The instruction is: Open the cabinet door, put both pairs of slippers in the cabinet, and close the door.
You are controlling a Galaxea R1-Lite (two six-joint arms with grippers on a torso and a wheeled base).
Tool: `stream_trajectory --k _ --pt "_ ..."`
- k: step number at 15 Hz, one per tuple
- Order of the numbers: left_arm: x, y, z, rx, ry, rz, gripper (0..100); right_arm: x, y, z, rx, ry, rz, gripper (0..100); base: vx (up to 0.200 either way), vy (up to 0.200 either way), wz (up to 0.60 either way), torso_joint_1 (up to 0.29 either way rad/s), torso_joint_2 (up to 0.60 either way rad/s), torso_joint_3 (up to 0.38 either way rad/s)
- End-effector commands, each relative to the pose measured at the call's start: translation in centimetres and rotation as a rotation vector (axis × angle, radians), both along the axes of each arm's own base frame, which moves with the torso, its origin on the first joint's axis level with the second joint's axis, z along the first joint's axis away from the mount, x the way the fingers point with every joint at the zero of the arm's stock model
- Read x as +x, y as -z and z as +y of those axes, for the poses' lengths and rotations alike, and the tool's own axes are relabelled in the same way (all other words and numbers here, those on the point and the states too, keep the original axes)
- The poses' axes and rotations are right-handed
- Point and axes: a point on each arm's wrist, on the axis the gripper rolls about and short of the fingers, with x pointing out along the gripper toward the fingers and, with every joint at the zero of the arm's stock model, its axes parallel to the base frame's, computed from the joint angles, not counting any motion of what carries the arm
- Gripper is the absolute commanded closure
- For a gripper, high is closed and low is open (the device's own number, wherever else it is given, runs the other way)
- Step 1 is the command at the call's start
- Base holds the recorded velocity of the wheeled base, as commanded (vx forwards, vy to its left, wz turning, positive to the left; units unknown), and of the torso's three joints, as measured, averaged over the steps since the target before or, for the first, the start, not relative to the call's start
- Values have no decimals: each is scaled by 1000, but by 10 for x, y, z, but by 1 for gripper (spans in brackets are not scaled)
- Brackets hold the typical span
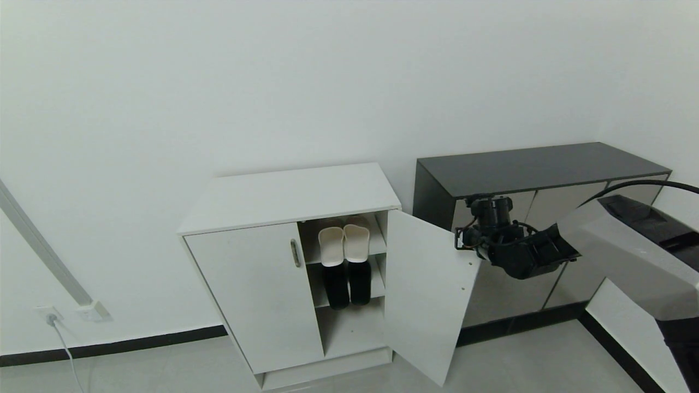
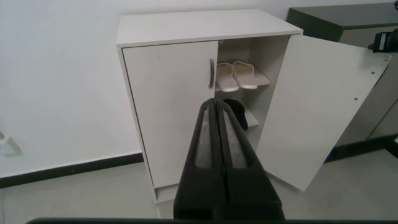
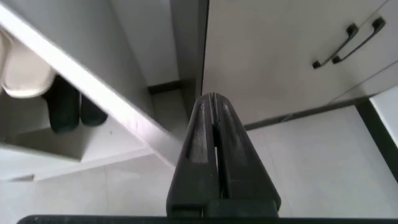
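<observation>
Both pairs of slippers are inside the cabinet [image 1: 284, 196]: the white slippers [image 1: 344, 245] lie side by side on its upper shelf with their ends jutting past the shelf's front edge, and the black slippers [image 1: 348, 284] stand on the shelf directly below them, also side by side. The cabinet's left door [image 1: 256, 295] is shut, its slim handle [image 1: 295, 252] at the inner edge. The cabinet's right door [image 1: 426, 289] is swung wide open toward the robot, leaving the shelves exposed. The right gripper [image 3: 212, 99] has its two fingers pressed flat together with nothing between them. In the head view it sits at the upper outer edge of the open right door, on the side facing away from the cabinet's interior. It is just beside that edge, but whether it actually touches the panel cannot be told. The left gripper [image 2: 216, 106] is likewise pressed together and carries nothing. It is held out in front of the cabinet, apart from it, pointing at the gap between the shut left door and the shelves. A dark-topped sideboard [image 1: 535, 164] stands against the wall just beside the cabinet, on the open door's side.
</observation>
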Motion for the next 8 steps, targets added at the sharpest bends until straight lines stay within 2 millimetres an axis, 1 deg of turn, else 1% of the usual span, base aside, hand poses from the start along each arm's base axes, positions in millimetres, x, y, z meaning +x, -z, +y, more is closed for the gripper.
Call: stream_trajectory --k 1,4,6,8 --pt "0 0 0 0 -2 1 100 -7 -2 6 -7 -18 9 100 0 0 0 0 0 0" --pt "0 0 0 0 0 1 100 -29 -9 24 -12 -70 24 100 0 0 0 0 0 0" --pt "0 0 0 0 0 1 100 -50 -15 41 -14 -119 30 100 0 0 0 0 0 0" --pt "0 0 0 0 0 1 100 -72 -14 60 -19 -181 37 100 0 0 0 0 0 0"
